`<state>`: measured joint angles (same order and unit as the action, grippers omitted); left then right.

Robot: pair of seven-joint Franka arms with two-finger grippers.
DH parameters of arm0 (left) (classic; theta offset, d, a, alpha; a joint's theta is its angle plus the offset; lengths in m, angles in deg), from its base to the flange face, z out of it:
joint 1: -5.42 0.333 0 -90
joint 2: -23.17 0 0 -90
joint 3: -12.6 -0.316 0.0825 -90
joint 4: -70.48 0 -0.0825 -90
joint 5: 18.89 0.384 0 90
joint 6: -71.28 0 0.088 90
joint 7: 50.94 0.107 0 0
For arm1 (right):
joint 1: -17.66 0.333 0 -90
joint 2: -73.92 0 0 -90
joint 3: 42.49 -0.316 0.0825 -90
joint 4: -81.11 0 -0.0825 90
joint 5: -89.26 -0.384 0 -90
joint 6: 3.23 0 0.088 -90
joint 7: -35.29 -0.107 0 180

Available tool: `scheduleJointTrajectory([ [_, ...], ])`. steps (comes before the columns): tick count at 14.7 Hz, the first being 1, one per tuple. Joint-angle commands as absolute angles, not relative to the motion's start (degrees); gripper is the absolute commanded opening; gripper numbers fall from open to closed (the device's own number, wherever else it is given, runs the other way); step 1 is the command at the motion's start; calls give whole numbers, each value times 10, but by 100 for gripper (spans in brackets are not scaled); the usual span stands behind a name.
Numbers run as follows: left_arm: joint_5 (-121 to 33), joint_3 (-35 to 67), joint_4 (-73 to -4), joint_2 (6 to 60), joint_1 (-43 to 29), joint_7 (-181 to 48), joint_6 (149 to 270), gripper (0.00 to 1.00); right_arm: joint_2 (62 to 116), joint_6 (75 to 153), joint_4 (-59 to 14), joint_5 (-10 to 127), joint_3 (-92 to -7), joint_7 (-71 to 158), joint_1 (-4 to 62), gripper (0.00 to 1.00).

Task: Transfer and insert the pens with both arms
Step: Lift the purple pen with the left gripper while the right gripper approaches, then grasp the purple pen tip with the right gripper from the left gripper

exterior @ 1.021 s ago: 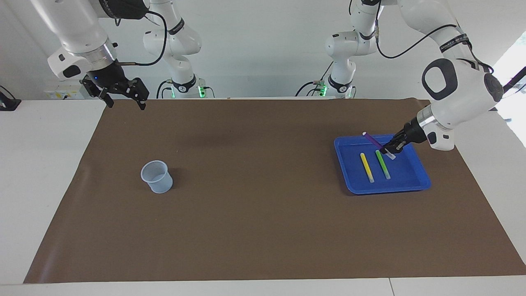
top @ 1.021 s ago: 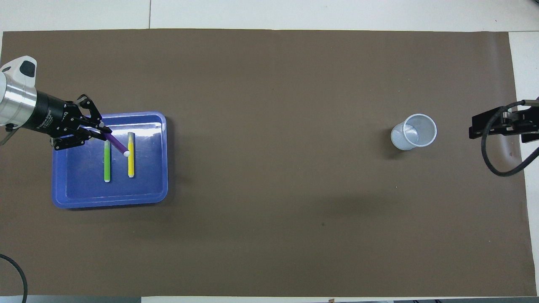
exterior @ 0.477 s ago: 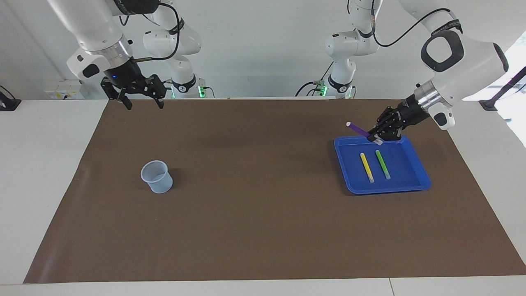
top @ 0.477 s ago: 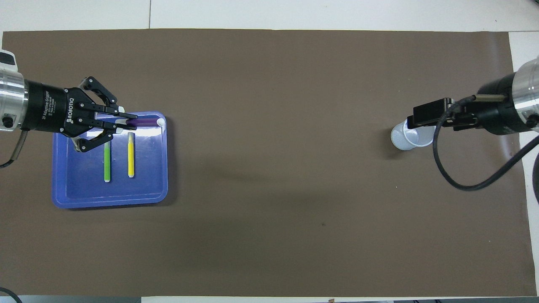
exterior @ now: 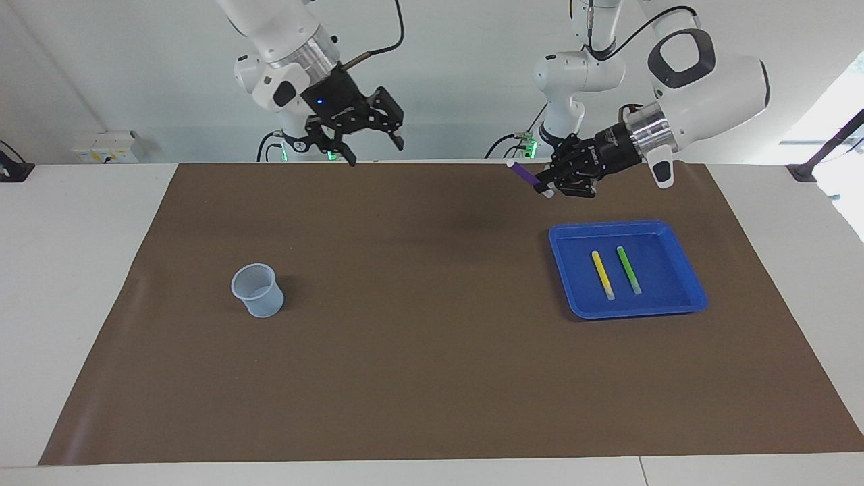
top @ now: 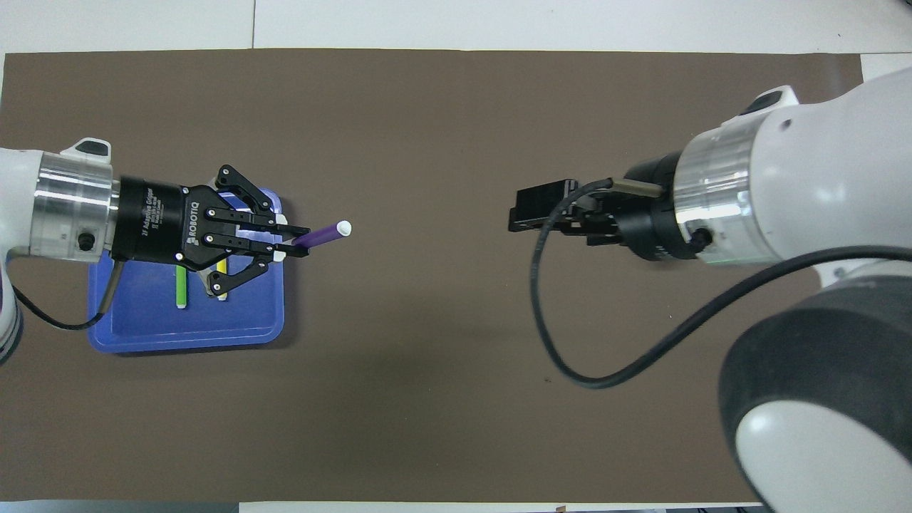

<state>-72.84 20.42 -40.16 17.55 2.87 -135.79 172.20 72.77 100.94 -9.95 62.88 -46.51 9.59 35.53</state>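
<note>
Right gripper (exterior: 375, 150): a second ago it hung at the right arm's end of the table. It has since swung in toward the middle and is now raised high over the brown mat (exterior: 432, 351). Its jaws are spread wide with nothing between them.

Cup (exterior: 257, 290): it has not moved. It stands upright on the mat, well below the right jaws and out toward the end that arm has just left. Nothing is in it that I can see.

Gap between the grippers: it has narrowed sharply. The two sets of jaws now face each other across the middle of the mat, still well apart.

Purple pen (exterior: 525, 175): a second ago it was tilted up out of the tray. Now it is airborne, pinched near one end, and its free whitish tip juts out from the left jaws toward the open right jaws.

Left gripper (exterior: 544, 187): it has risen from inside the tray and moved toward the middle. Its jaws are closed narrow on the purple pen.

Blue tray (exterior: 628, 224): unmoved, now below the left jaws and clear of them.

Yellow pen (exterior: 602, 275) and green pen (exterior: 629, 269): they lie side by side in the tray, untouched.

Meaning: the pick looks finished and a mid-air handover is being set up. Closing the remaining gap seems to be the next need.
</note>
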Motion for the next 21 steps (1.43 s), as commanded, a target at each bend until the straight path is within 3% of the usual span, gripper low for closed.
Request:
scheduleJointTrajectory([
  [1, -765, 199, -467, 125, -7, -1376, 1768, 0, 714, 1050, -133, 596, -462, 73, 384, 100],
  [9, -833, 199, -537, 88, -66, -1397, 1868, 0, 756, 1147, -141, 592, -462, 2, 463, 100],
  [17, -850, 198, -543, 83, -66, -1398, 1875, 0, 761, 1148, -136, 602, -461, 37, 464, 99],
  [19, -851, 199, -543, 83, -66, -1400, 1880, 0, 762, 1152, -133, 603, -461, 37, 464, 82],
  [21, -851, 199, -543, 83, -66, -1400, 1880, 0, 762, 1155, -133, 603, -462, 37, 465, 40],
])
